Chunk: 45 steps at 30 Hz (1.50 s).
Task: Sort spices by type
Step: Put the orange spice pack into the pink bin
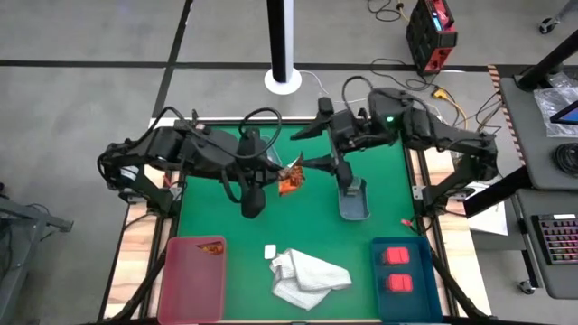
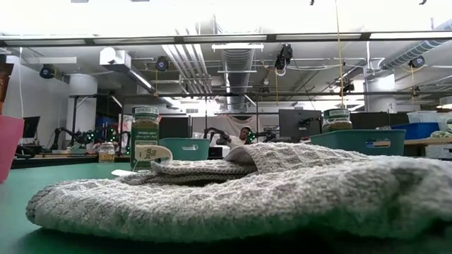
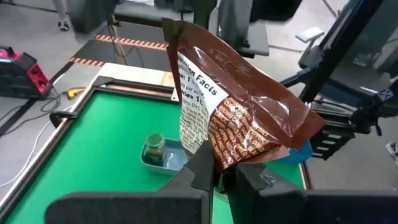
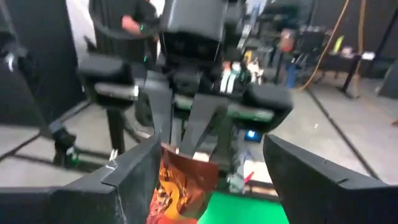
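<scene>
Starting at the left of my overhead feed, a pink tray [image 1: 192, 275] sits at the table's near left corner with one red-orange packet [image 1: 210, 246] lying in it. Above it, my left gripper [image 3: 217, 176] is clenched on the lower edge of a brown packet [image 3: 239, 115], holding it up over the green table [image 1: 316, 226] near the middle. Just right of that, my right gripper [image 4: 208, 168] faces the same packet with its fingers [image 4: 134, 174] spread apart, one to each side, not gripping it. Further right, a grey-blue tray [image 1: 354, 206] holds a greenish jar [image 3: 153, 148]. Near the front edge lies the white cloth [image 1: 307, 277], and at the far right a blue tray [image 1: 402, 271] carries two red blocks [image 1: 396, 256].
</scene>
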Each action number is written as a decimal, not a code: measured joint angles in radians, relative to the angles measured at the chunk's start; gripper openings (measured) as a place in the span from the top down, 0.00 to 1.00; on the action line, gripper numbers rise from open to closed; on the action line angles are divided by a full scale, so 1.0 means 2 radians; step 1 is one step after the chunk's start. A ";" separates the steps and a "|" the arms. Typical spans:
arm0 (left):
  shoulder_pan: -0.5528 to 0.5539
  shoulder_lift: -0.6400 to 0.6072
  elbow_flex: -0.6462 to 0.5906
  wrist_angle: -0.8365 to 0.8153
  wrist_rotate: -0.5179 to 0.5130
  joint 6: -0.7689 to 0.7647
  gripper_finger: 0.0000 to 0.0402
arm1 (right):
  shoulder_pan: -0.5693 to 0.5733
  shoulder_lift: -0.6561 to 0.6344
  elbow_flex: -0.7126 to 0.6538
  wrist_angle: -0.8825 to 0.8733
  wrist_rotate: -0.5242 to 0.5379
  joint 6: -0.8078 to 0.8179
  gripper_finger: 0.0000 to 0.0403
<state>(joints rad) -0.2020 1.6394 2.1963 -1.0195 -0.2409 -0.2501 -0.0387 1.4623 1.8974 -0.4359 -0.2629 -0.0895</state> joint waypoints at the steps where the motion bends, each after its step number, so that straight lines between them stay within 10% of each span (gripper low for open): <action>1: 0.000 0.000 0.000 -0.001 0.002 0.000 0.98 | 0.000 0.006 0.007 -0.013 -0.002 -0.002 0.34; 12: 0.000 0.000 0.001 0.016 0.020 0.002 0.98 | 0.001 0.020 0.026 -0.046 -0.057 -0.032 0.53; 22: 0.000 0.000 0.001 0.017 0.010 -0.005 0.95 | 0.000 0.023 0.026 -0.042 -0.067 -0.049 0.95; 30: 0.000 -0.003 0.001 -0.008 -0.003 -0.017 0.76 | -0.016 0.014 0.029 -0.046 -0.036 -0.039 0.98; 37: 0.000 -0.011 0.001 -0.079 -0.065 -0.037 0.59 | -0.021 -0.007 0.030 -0.116 0.099 -0.063 0.98; 45: 0.020 -0.004 0.001 0.012 -0.124 0.076 0.50 | -0.021 0.009 0.025 -0.148 0.119 -0.047 0.98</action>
<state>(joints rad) -0.1611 1.6316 2.1986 -0.9947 -0.4895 -0.0983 -0.0814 1.4795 1.9477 -0.7326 -0.0253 -0.1837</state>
